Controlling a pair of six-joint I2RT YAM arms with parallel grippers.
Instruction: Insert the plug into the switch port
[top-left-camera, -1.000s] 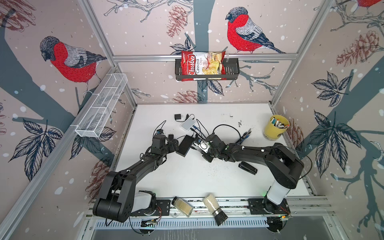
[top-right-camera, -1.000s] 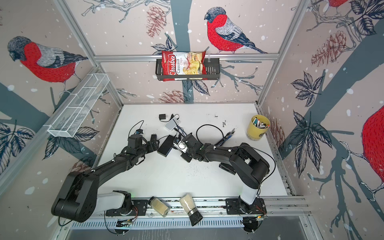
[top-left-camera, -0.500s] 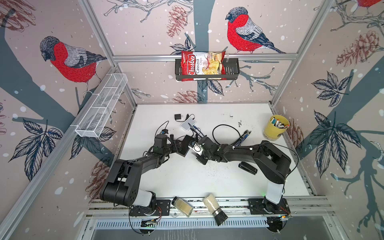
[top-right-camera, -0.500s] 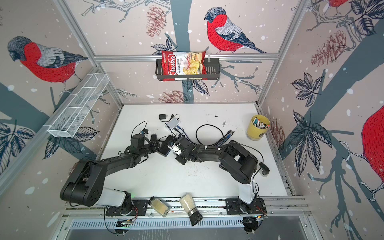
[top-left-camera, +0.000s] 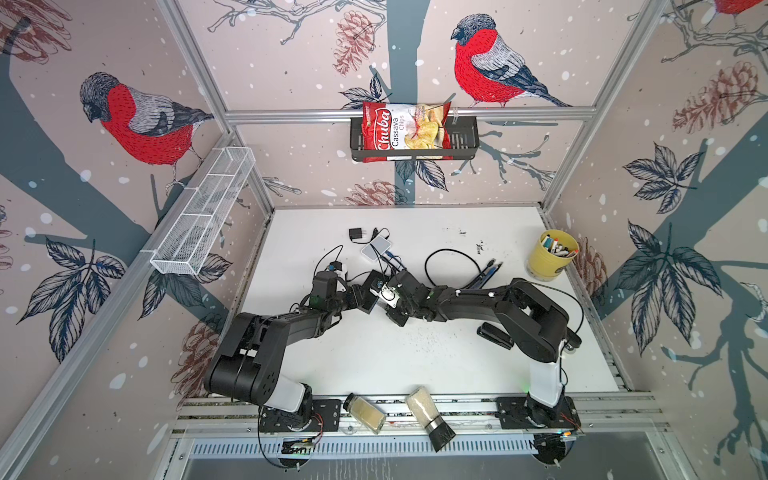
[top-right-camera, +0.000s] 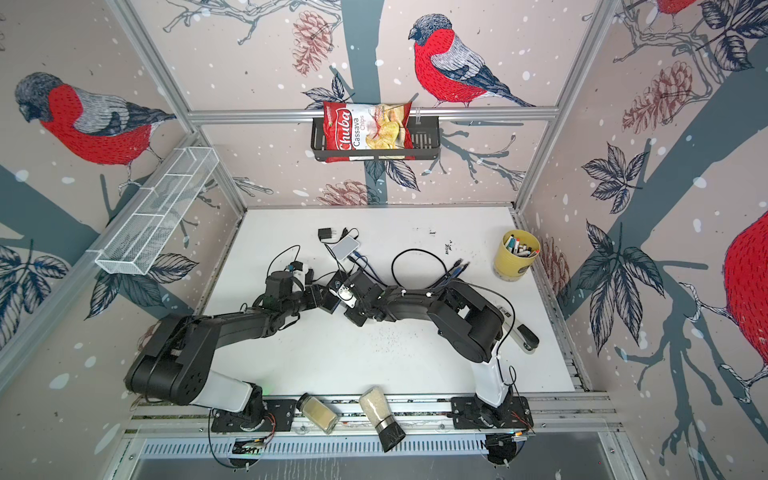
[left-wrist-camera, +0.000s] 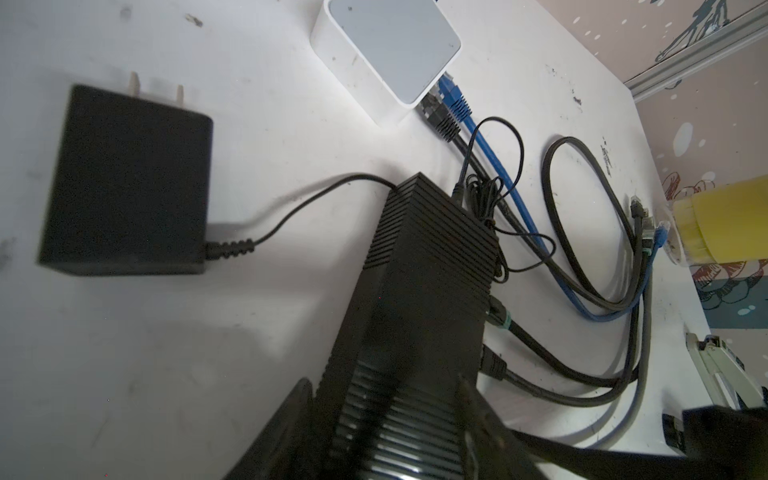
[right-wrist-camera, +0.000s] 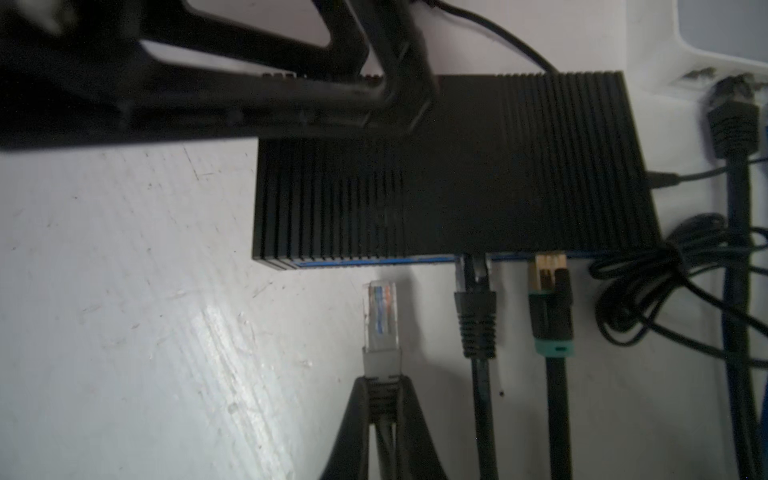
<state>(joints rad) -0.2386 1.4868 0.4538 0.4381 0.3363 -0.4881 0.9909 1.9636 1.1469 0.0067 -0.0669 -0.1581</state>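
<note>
R gripper jaws clamped on plug boot, lower centre of right wrist view, tip just short of switch port face. L gripper jaws straddle switch; grip can't tell.

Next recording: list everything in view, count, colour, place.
switch: 1, black, mid-table
plug: 1, clear, short of switch's ports
plugged cables: 2, black, in switch ports
loose cables: several, black, blue, right of switch
hub: 1, white, beyond switch
power adapter: 1, black, beside hub
cup: 1, yellow, right rear
chips bag: 1, red, in black wall basket
wire shelf: 1, white, left wall
stapler: 1, black, right, near front
jars: 2, clear, front rail
left tool: 1, black, astride switch
right tool: 1, black, shut on plug
</note>
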